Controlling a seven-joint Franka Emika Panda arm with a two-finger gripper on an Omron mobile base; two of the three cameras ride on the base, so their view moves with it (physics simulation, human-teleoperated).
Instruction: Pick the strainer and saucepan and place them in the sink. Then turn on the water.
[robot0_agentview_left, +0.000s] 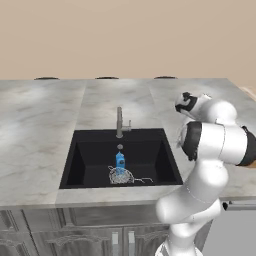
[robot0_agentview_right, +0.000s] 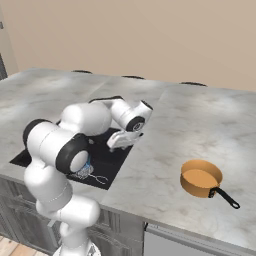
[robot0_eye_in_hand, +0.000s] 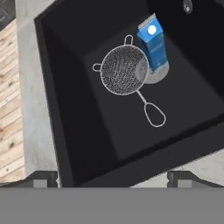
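My jaws hang spread and empty over the black sink, where one strainer lies touching one blue carton, one orange saucepan on the grey marble tabletop before a beige wall.

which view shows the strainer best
The hand view: it looks straight down on the strainer lying in the sink, mesh and wire handle clear. The left base view shows it small and distant; in the right base view the arm partly hides it.
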